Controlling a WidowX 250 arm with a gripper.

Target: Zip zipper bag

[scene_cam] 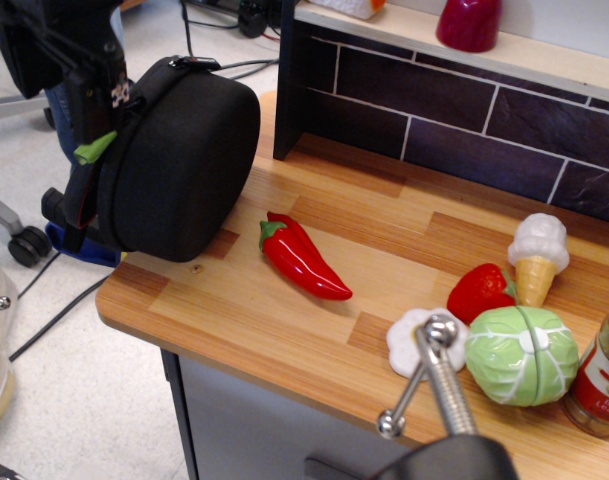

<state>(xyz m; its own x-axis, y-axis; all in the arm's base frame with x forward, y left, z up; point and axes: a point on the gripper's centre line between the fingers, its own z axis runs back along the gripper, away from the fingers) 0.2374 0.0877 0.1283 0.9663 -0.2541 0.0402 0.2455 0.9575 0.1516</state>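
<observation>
At the table's [234, 330] left end the bag [179, 160] stands on edge, overhanging the corner. My gripper [96, 95] sits just above the green tab [94, 148]; I cannot tell how far the jaws are apart or whether they grip anything. My worry: a sideways tug could tip the bag off. Red lining shows at the gap; contents are hidden.

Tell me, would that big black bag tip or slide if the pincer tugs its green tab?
The bag stands on its edge at the table's corner, partly overhanging, so a tug on the tab could probably tip or drag it off. Its padded shell looks fairly stiff, so it likely keeps its shape. The pincer is right at the zipper.
</observation>
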